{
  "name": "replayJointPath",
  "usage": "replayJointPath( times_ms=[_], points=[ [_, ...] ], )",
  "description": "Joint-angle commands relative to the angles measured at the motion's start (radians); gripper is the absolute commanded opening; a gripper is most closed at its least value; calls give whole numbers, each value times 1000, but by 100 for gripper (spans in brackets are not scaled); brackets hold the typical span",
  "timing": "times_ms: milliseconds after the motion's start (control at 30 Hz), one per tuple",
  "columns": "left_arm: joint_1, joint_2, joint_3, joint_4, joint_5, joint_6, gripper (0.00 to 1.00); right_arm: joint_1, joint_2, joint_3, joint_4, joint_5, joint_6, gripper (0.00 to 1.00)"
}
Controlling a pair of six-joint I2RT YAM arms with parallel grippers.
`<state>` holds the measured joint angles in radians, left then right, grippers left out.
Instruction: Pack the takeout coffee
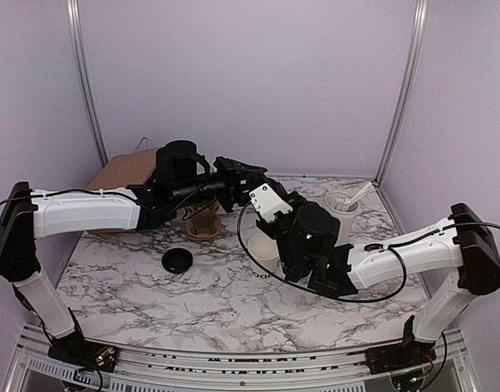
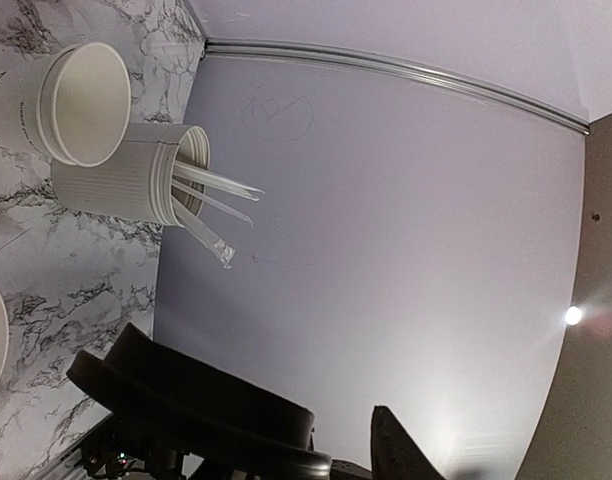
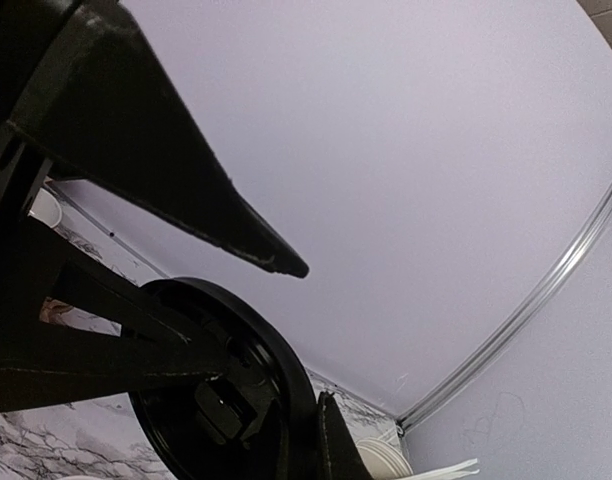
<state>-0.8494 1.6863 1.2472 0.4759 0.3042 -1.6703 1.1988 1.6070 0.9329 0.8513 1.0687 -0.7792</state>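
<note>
Marble table [image 1: 234, 302], black lid [image 1: 177, 260], white cup [image 1: 264, 247] apart.

marble-print table [image 1: 234, 310], brown paper bag [image 1: 123, 171] back-left, brown cardboard cup carrier [image 1: 203, 227] in front of bag, ribbed white tub [image 2: 111, 182] w/ clear utensils [image 2: 201, 231], stacked white cups [image 2: 81, 100] just beside tub, lavender walls [image 1: 250, 82]

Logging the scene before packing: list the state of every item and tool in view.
paper cup: upright, uncapped, on the table.
black lid: flat on the table, apart from the cup.
utensil tub: upright, utensils inside.
cup stack: nested, beside the tub.
right tool: shut.
left tool: partly open.
</note>
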Motion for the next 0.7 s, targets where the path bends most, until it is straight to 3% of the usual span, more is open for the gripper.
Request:
replayJointPath(
  times_ms=[0,133,467,600,667],
  points=[
    [-2,9,-16,57,-24,-11,35,20,22,29,94,-6,-92,1],
    [-2,9,-25,72,-31,-22,29,23,38,33,127,-9,-133,1],
    [-2,1,-47,123,-40,-44,5,31,51,36,147,-14,-156,3],
    [-2,-1,-51,145,-43,-45,0,33,47,40,110,-20,-124,11],
    [-2,-2,-52,160,-43,-40,0,33,39,46,57,-28,-76,20]
  ],
)
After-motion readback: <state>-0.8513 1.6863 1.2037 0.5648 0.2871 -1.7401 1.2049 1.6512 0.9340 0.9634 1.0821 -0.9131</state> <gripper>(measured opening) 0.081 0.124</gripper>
